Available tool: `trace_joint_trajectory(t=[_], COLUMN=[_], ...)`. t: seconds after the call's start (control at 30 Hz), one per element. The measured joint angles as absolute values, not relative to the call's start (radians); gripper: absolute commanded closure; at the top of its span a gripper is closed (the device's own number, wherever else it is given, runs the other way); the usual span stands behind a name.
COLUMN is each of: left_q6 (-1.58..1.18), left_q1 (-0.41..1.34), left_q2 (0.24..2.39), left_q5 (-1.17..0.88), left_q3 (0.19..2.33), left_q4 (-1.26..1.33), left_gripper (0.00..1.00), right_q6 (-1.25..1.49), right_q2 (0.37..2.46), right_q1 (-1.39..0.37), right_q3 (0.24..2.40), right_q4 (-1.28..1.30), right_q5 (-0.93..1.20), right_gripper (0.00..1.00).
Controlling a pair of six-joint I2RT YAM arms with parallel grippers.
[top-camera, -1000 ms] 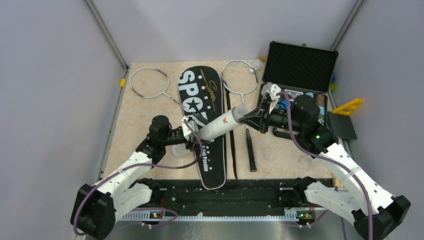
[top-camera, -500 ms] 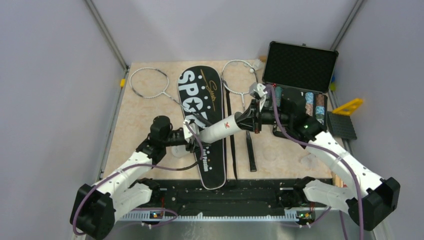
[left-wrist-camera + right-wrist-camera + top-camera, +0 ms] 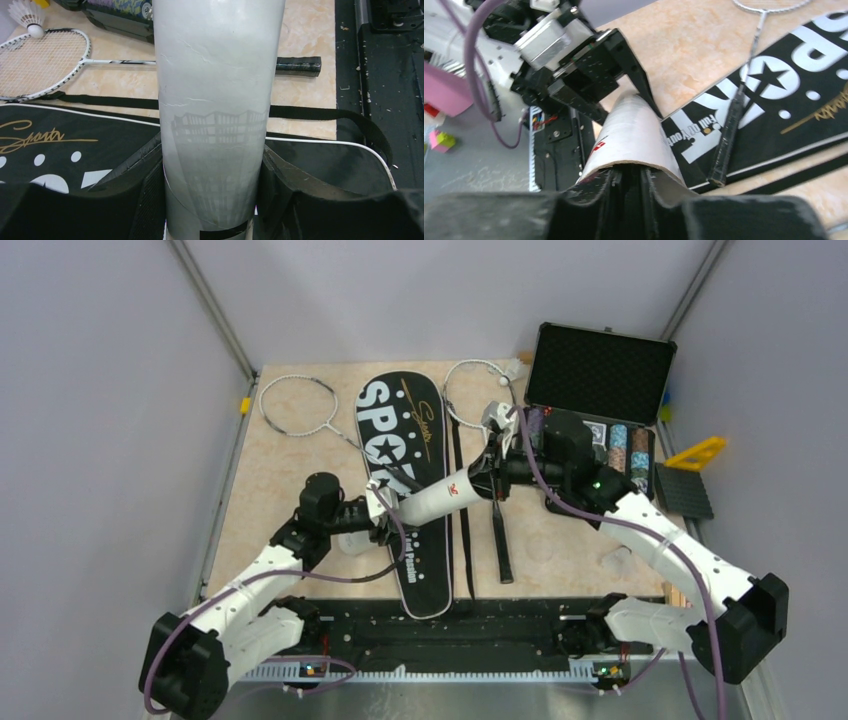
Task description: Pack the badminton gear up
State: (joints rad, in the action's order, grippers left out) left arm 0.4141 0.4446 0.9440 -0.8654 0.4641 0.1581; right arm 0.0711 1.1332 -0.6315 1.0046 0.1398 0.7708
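— Where is the white tube (image 3: 435,498) sitting right now?
— It is hanging tilted above the black bag (image 3: 400,430), crossing over the bag's right edge in the top view. The left gripper (image 3: 380,508) is clamping its lower end, with a finger pressing on each side.
— And the right gripper (image 3: 492,478)?
— It is meeting the tube's upper, open end, off the bag's right side. Its fingers (image 3: 599,200) are standing close together with a slim gap, and the tips are hiding at the rim. I cannot tell whether they are pinching anything.
— The rackets?
— The left-hand racket (image 3: 298,405) is lying with its head off the bag's left side and its handle resting on the bag. The right-hand racket (image 3: 478,390) is lying just beside the bag's right side, with a shuttlecock (image 3: 515,368) sitting by its head.
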Motion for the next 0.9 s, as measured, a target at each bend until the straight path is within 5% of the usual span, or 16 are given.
trace_joint_trajectory(t=[0.17,0.53,0.73,0.9], left_q6=[0.413,0.375,0.350,0.317], left_q1=[0.445,0.459,0.459,0.459], left_q2=[0.934,0.920,0.903,0.899], left_q5=[-0.830,-0.793,-0.757,-0.694], left_q3=[0.464,0.464,0.457,0.452], left_q4=[0.148,0.180,0.199,0.228], left_gripper=[0.78,0.78,0.78,0.78], right_q6=[0.073,0.069,0.026,-0.026], right_q2=[1.083,0.905,0.844,0.839], right_q1=[-0.633,-0.653,-0.653,-0.654], right_q3=[1.005,1.003,1.005,1.027], right_q4=[0.183,0.280,0.320,0.331], right_q5=[0.626,0.405,0.303,0.200], right_gripper=[0.55,0.40,0.22,0.20])
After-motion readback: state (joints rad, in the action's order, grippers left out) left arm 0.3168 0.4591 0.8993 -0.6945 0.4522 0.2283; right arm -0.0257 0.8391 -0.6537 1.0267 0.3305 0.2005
